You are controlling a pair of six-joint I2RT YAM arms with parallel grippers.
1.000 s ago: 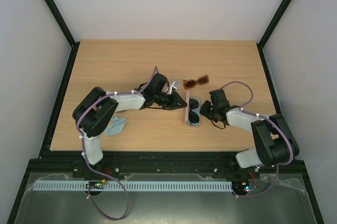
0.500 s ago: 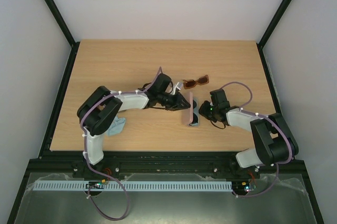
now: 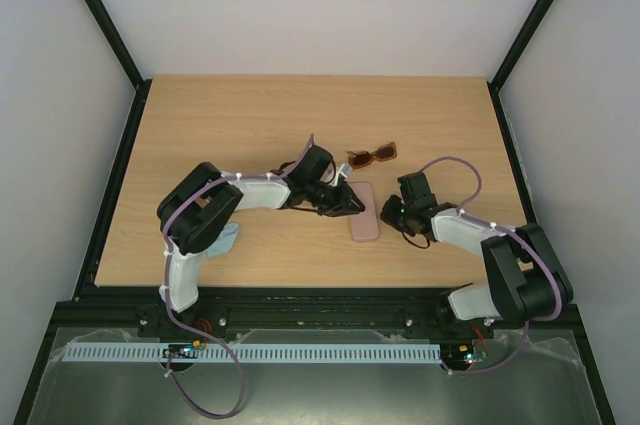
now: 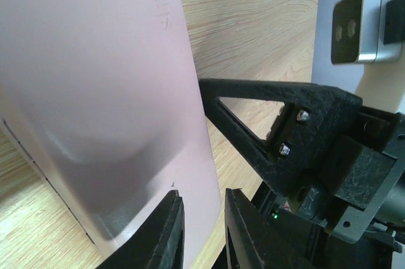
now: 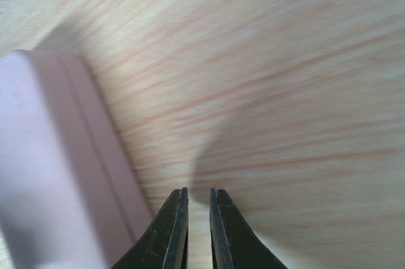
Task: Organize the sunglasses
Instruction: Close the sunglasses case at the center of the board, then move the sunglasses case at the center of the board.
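The reddish-brown sunglasses [image 3: 372,155] lie folded on the table behind the pink case [image 3: 364,211]. The case lies flat with its lid down. The black aviators are hidden. My left gripper [image 3: 349,203] is over the case's lid with its jaws nearly together and nothing between them. In the left wrist view the pink lid [image 4: 95,92] fills the left, under my left gripper [image 4: 204,231]. My right gripper [image 3: 391,213] is shut and empty just right of the case. In the right wrist view my right gripper [image 5: 196,225] hangs over bare wood beside the case [image 5: 44,155].
A light blue cloth [image 3: 225,238] lies by the left arm's elbow near the front edge. The right gripper's black finger [image 4: 266,117] and its wrist camera [image 4: 357,25] show close by in the left wrist view. Black frame posts run along both table sides.
The pink case was open with the black aviators inside; its lid has swung down shut over them. My left gripper moved right onto the case. The right gripper barely moved.
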